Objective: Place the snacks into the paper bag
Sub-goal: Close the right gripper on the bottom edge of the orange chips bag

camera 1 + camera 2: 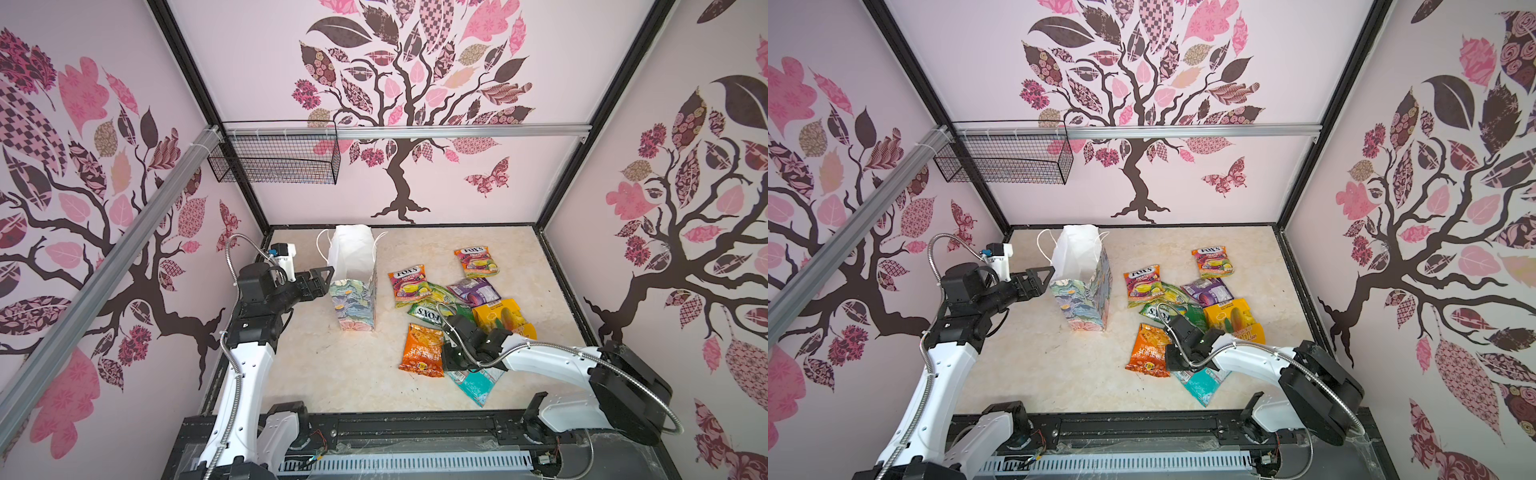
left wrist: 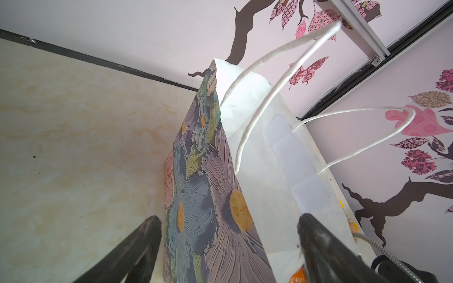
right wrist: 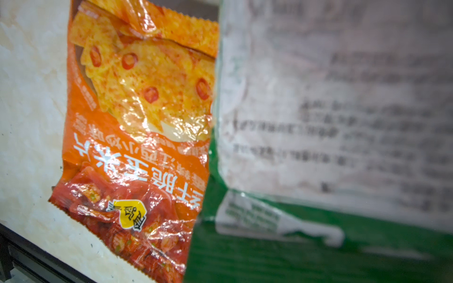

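Beige tabletop (image 1: 332,374), pink tree-print walls (image 1: 478,199); left jaws apart, right jaws closed on green packet (image 3: 306,259)

Left arm (image 1: 245,374) and right arm (image 1: 552,361): white shells, black joints; ribbed silver conduit (image 1: 243,236) runs behind the black left fingers (image 2: 326,250).

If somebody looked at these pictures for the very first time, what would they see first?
Probably the bright heap of snack packets on the right side of the table, with an orange packet at its left edge. Next comes the flowery paper bag, standing upright to the left of them with its mouth open. The big dark tree with pink leaves on the back wall stands out too.
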Motion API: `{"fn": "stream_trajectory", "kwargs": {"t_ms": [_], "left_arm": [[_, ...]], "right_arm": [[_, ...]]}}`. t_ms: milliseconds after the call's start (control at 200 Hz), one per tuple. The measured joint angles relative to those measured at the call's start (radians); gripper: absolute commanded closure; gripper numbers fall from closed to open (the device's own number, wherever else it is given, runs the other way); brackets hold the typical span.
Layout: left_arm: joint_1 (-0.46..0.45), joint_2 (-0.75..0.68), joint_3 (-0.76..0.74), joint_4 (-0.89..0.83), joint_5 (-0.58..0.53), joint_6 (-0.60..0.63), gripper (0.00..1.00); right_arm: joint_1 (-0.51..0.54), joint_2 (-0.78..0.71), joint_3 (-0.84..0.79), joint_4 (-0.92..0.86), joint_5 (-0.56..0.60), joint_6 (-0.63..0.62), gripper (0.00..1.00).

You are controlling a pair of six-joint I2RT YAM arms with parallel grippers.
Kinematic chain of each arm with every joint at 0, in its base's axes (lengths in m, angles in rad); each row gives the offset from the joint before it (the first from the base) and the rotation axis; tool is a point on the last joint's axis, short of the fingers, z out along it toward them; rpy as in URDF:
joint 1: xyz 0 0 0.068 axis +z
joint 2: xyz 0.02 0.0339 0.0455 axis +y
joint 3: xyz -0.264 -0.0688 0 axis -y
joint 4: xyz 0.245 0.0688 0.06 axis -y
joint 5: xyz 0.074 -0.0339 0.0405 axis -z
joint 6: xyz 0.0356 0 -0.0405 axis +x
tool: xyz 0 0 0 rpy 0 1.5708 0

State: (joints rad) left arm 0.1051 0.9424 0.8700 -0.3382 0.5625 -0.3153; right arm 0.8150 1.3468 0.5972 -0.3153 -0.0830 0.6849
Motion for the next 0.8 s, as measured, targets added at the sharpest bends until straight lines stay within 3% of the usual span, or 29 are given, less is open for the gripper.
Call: {"fn": "stream_trajectory", "kwargs": {"t_ms": [800], "left_arm": [[0.002,0.000,0.000,0.000,0.000,-0.001,0.10]], "right_arm": [[0.000,-0.094,0.276,-0.237,-0.018,-0.149,1.00]]}}
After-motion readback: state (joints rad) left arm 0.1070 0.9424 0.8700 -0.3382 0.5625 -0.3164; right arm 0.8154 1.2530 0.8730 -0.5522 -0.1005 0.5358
